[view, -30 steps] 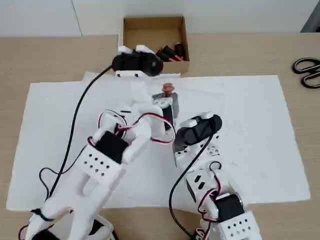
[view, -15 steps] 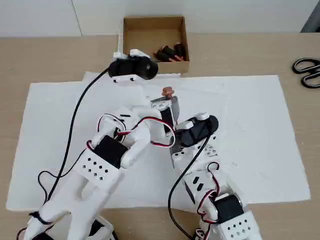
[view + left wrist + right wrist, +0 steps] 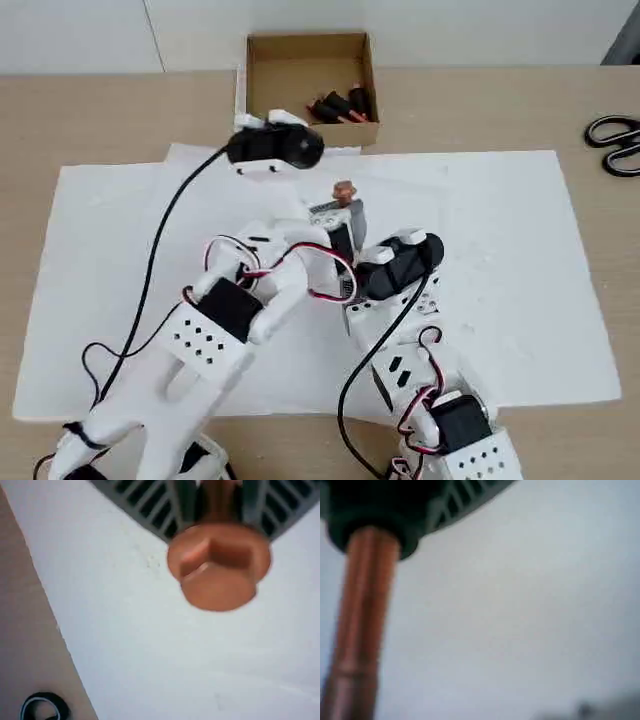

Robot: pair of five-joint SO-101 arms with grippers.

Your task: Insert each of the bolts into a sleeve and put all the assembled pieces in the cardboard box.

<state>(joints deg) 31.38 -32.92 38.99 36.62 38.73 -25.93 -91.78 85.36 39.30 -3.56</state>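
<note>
Light wooden table [image 3: 100, 110] running right across, and lying on it a big white sheet [image 3: 520, 260] with slightly ragged edges. Bare wood shows on every side of the sheet. Beyond the sheet's far edge, past the end of the table, there's a white wall [image 3: 200, 30] with thin upright seams. Just off the sheet's far right corner, dark-handled scissors [image 3: 612, 142] rest on the wood. Light is soft and even, with faint shadows on the sheet.
</note>
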